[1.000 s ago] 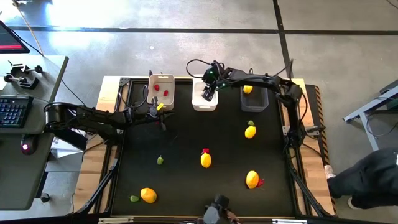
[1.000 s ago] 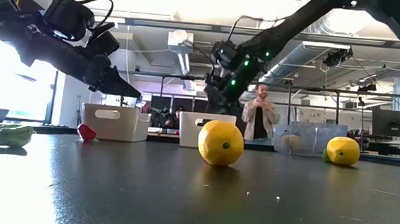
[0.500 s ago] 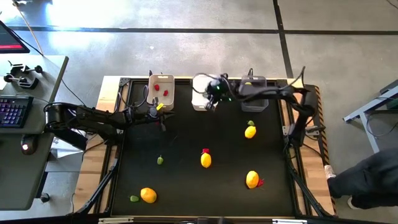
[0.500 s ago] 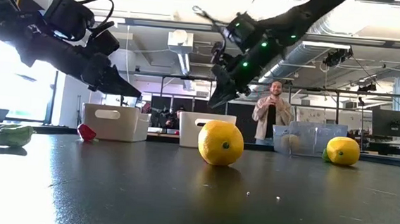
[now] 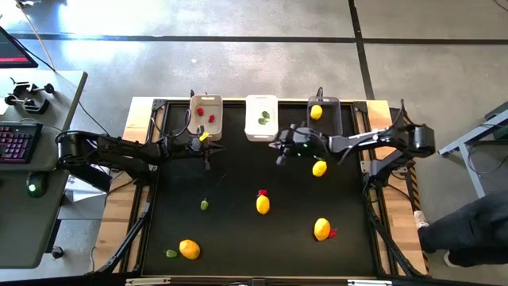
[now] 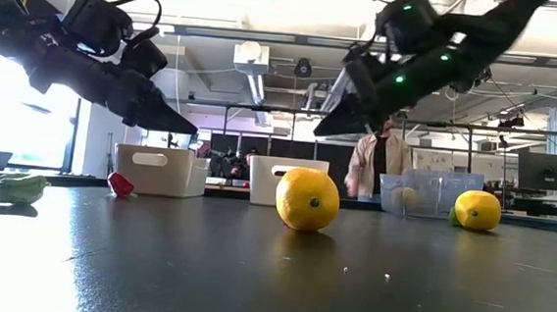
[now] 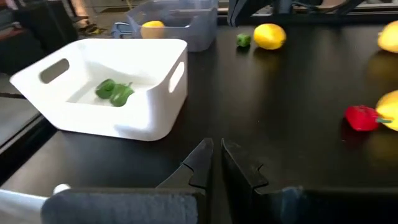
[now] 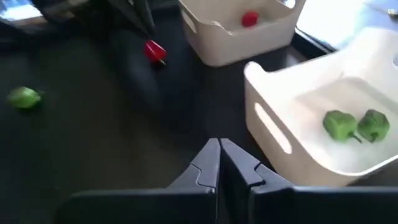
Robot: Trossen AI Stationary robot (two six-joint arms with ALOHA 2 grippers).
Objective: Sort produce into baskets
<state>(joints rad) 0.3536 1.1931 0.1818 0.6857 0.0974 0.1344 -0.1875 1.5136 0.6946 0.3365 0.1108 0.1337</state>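
Three baskets stand along the far edge: a beige basket [image 5: 206, 115] with red pieces, a white basket [image 5: 261, 117] holding two green pieces [image 8: 354, 124], and a dark grey basket [image 5: 324, 119] with a yellow lemon [image 5: 316, 113]. Lemons [image 5: 263, 204] [image 5: 319, 168] [image 5: 321, 229] [image 5: 189, 249] and small green [image 5: 204, 204] and red pieces [image 5: 262, 192] lie on the black table. My right gripper [image 5: 278, 157] hangs shut and empty in front of the white basket. My left gripper [image 5: 208, 159] is shut and empty in front of the beige basket.
A red piece [image 8: 154, 51] lies on the table near the beige basket, close to my left gripper. A green piece [image 5: 319, 157] touches the lemon at mid right. A person [image 6: 376, 163] stands beyond the far edge. A desk with a keyboard [image 5: 20, 143] is at the left.
My right gripper has pulled back from above the white basket toward the table's near and right side, tipping closer to level. The green pieces in the white basket, hidden under it before, now show.
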